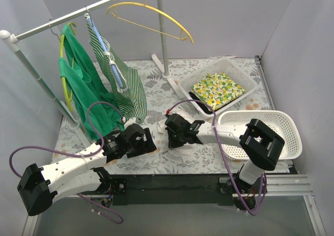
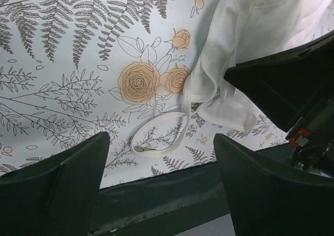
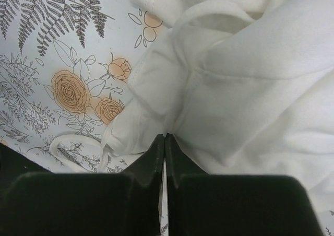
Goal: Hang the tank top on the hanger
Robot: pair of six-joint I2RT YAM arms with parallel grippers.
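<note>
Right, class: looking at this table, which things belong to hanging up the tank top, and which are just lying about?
For the job:
- tank top, pinched by the right gripper
- yellow hanger, bare
- left gripper, open beside the top

Just lying about:
- green garment
- striped garment
- patterned cloth in a basket
- empty basket

place: lab test cell | cues: plain grey partition walls (image 1: 219, 22), staged clothes rack (image 1: 78, 12), floral tablecloth (image 1: 156, 95)

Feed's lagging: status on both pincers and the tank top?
Left pincer open, beside tank top. Right pincer shut on it, crumpled on table. Hanger bare on rail.
</note>
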